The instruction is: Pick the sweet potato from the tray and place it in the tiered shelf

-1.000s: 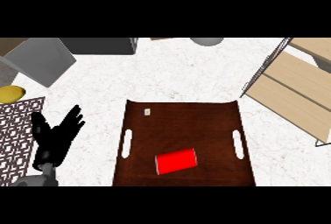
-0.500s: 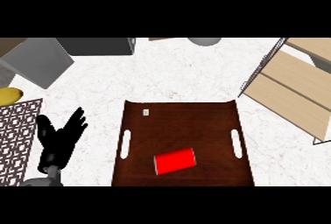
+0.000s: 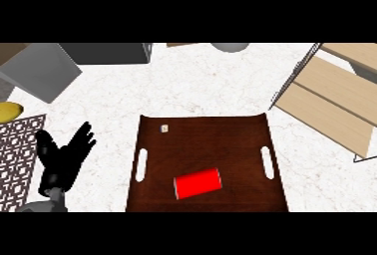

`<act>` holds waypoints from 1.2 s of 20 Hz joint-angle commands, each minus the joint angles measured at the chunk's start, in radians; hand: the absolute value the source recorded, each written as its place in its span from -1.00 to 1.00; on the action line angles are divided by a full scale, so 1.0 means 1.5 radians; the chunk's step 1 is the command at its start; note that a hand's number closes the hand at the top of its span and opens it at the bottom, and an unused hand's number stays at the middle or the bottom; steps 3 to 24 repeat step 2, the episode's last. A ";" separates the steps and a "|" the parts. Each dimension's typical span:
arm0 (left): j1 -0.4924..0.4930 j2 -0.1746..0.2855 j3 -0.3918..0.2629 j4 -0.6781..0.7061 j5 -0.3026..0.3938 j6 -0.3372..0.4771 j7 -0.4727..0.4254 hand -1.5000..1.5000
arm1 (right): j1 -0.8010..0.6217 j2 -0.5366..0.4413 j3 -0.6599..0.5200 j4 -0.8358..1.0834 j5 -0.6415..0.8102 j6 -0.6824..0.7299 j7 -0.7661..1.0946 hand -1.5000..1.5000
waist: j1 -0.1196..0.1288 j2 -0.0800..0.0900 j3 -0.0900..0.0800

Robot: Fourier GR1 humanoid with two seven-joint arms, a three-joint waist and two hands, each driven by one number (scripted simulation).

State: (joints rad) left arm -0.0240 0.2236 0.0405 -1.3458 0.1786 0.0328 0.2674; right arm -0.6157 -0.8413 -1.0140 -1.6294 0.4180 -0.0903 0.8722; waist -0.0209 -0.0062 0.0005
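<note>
A dark brown tray [image 3: 206, 144] with two white handle slots lies on the counter at the lower middle. On it lies a red can-shaped object [image 3: 197, 183], toward the near side, and a tiny pale item [image 3: 164, 128] rests near its far left corner. No sweet potato shape shows. The tiered shelf [image 3: 335, 99], pale wood boards in a thin wire frame, stands at the right. My left hand [image 3: 65, 157] is open, fingers up, left of the tray and apart from it. The right hand does not show.
A grey box [image 3: 40, 69] and a darker grey box [image 3: 106, 52] stand at the back left. A yellow object [image 3: 9, 110] peeks in at the left edge above a patterned mat [image 3: 18, 154]. A grey round object [image 3: 230, 47] sits at the back.
My left hand has shifted slightly, its fingers moving a little to the left. The tray and red object have not moved.
</note>
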 commanded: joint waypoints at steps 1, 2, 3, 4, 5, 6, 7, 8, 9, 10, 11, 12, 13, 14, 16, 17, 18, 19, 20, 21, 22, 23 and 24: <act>-0.003 -0.017 -0.014 -0.041 -0.012 0.027 0.040 0.00 | 0.091 -0.003 -0.098 -0.066 -0.084 0.074 0.000 -1.00 | 0.000 0.000 0.000; -0.005 -0.002 0.006 0.003 0.001 -0.003 0.011 0.00 | 0.118 0.032 -0.117 -0.100 -0.110 0.088 -0.013 -1.00 | -0.001 0.000 0.000; -0.005 -0.002 0.006 0.003 0.001 -0.003 0.011 0.00 | 0.118 0.032 -0.117 -0.100 -0.110 0.088 -0.013 -1.00 | -0.001 0.000 0.000; -0.005 -0.002 0.006 0.003 0.001 -0.003 0.011 0.00 | 0.118 0.032 -0.117 -0.100 -0.110 0.088 -0.013 -1.00 | -0.001 0.000 0.000; -0.005 -0.002 0.006 0.003 0.001 -0.003 0.011 0.00 | 0.118 0.032 -0.117 -0.100 -0.110 0.088 -0.013 -1.00 | -0.001 0.000 0.000; -0.005 -0.002 0.006 0.003 0.001 -0.003 0.011 0.00 | 0.118 0.032 -0.117 -0.100 -0.110 0.088 -0.013 -1.00 | -0.001 0.000 0.000; -0.005 -0.002 0.006 0.003 0.001 -0.003 0.011 0.00 | 0.118 0.032 -0.117 -0.100 -0.110 0.088 -0.013 -1.00 | -0.001 0.000 0.000; -0.005 -0.002 0.006 0.003 0.001 -0.003 0.011 0.00 | 0.118 0.032 -0.117 -0.100 -0.110 0.088 -0.013 -1.00 | -0.001 0.000 0.000; -0.005 -0.002 0.006 0.003 0.001 -0.003 0.011 0.00 | 0.118 0.032 -0.117 -0.100 -0.110 0.088 -0.013 -1.00 | -0.001 0.000 0.000; -0.005 -0.002 0.006 0.003 0.001 -0.003 0.011 0.00 | 0.118 0.032 -0.117 -0.100 -0.110 0.088 -0.013 -1.00 | -0.001 0.000 0.000; -0.005 -0.002 0.006 0.003 0.001 -0.003 0.011 0.00 | 0.118 0.032 -0.117 -0.100 -0.110 0.088 -0.013 -1.00 | -0.001 0.000 0.000; -0.005 -0.002 0.006 0.003 0.001 -0.003 0.011 0.00 | 0.118 0.032 -0.117 -0.100 -0.110 0.088 -0.013 -1.00 | -0.001 0.000 0.000; -0.005 -0.002 0.006 0.003 0.001 -0.003 0.011 0.00 | 0.118 0.032 -0.117 -0.100 -0.110 0.088 -0.013 -1.00 | -0.001 0.000 0.000; -0.005 -0.002 0.006 0.003 0.001 -0.003 0.011 0.00 | 0.118 0.032 -0.117 -0.100 -0.110 0.088 -0.013 -1.00 | -0.001 0.000 0.000; -0.005 -0.002 0.006 0.003 0.001 -0.003 0.011 0.00 | 0.118 0.032 -0.117 -0.100 -0.110 0.088 -0.013 -1.00 | -0.001 0.000 0.000; -0.005 -0.002 0.006 0.003 0.001 -0.003 0.011 0.00 | 0.118 0.032 -0.117 -0.100 -0.110 0.088 -0.013 -1.00 | -0.001 0.000 0.000; -0.005 -0.002 0.006 0.003 0.001 -0.003 0.011 0.00 | 0.118 0.032 -0.117 -0.100 -0.110 0.088 -0.013 -1.00 | -0.001 0.000 0.000; -0.005 -0.002 0.006 0.003 0.001 -0.003 0.011 0.00 | 0.118 0.032 -0.117 -0.100 -0.110 0.088 -0.013 -1.00 | -0.001 0.000 0.000; -0.005 -0.002 0.006 0.003 0.001 -0.003 0.011 0.00 | 0.118 0.032 -0.117 -0.100 -0.110 0.088 -0.013 -1.00 | -0.001 0.000 0.000; -0.005 -0.002 0.006 0.003 0.001 -0.003 0.011 0.00 | 0.118 0.032 -0.117 -0.100 -0.110 0.088 -0.013 -1.00 | -0.001 0.000 0.000; -0.005 -0.002 0.006 0.003 0.001 -0.003 0.011 0.00 | 0.118 0.032 -0.117 -0.100 -0.110 0.088 -0.013 -1.00 | -0.001 0.000 0.000; -0.005 -0.002 0.006 0.003 0.001 -0.003 0.011 0.00 | 0.118 0.032 -0.117 -0.100 -0.110 0.088 -0.013 -1.00 | -0.001 0.000 0.000; -0.005 -0.002 0.006 0.003 0.001 -0.003 0.011 0.00 | 0.118 0.032 -0.117 -0.100 -0.110 0.088 -0.013 -1.00 | -0.001 0.000 0.000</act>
